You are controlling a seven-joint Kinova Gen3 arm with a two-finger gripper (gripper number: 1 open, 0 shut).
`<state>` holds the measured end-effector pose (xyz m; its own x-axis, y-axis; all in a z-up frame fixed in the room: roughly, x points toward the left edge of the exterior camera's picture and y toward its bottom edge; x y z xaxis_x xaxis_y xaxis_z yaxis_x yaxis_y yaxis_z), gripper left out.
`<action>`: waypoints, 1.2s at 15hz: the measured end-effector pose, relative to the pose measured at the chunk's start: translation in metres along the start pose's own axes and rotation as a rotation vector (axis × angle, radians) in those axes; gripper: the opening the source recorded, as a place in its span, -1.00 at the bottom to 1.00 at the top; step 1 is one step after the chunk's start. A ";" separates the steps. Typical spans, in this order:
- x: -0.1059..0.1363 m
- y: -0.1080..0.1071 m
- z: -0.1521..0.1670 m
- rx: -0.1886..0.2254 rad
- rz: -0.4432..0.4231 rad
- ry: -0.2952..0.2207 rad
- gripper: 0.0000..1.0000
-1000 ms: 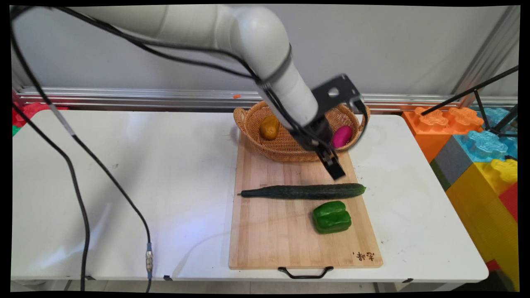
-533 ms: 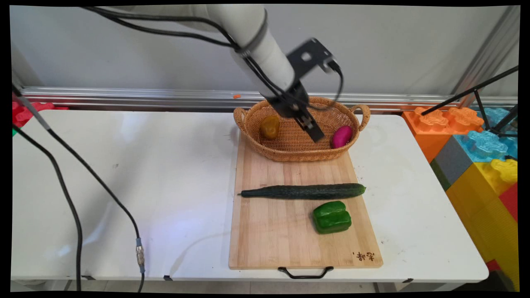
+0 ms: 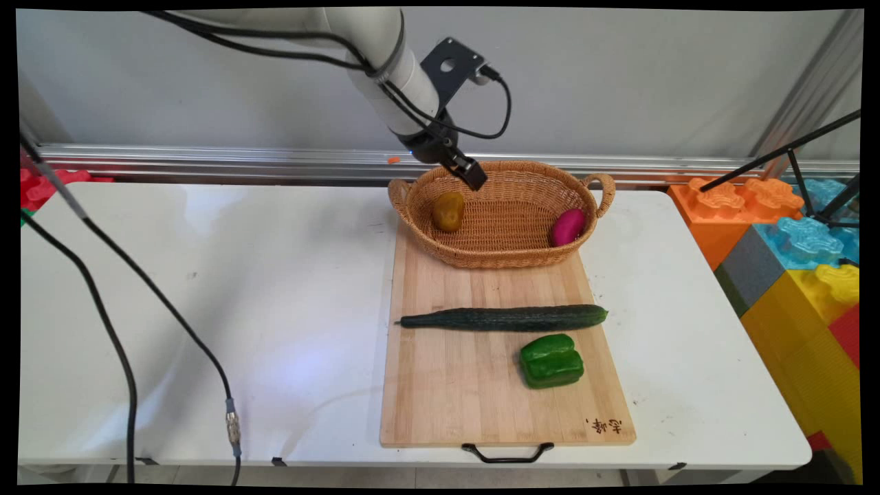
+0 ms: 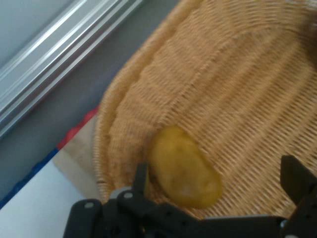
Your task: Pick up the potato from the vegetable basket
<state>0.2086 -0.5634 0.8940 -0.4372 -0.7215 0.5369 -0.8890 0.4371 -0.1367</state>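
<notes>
Table (image 3: 206,309): a white top fills most of the main view, a pale wall behind it, bright toy blocks (image 3: 790,247) stacked at the right edge of the frame.
Cutting board (image 3: 467,399): wooden, right of centre, running from the lower middle up to the basket; a black handle at its bottom edge.
On the board: a long dark cucumber (image 3: 505,317) lies crosswise at mid-frame; a green bell pepper (image 3: 551,360) sits just below its right half, apart from it.
Basket (image 3: 509,237): woven oval with two loop handles, upper centre, resting on the board's top end.
In the basket: a yellow-brown potato (image 3: 448,210) at the left side, a magenta vegetable (image 3: 568,226) against the right wall, bare wicker between them.
Progress: two items are in the basket, two are on the board; nothing is being carried.
Gripper (image 3: 471,177): hangs above the basket's back-left rim, nearest the potato; in the hand view its fingers stand wide apart and empty, the potato (image 4: 184,167) showing between them.
</notes>
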 end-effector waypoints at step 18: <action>-0.010 -0.022 0.110 0.051 -0.163 -0.079 1.00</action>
<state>0.2175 -0.6253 0.8005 -0.2943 -0.8214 0.4885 -0.9539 0.2844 -0.0964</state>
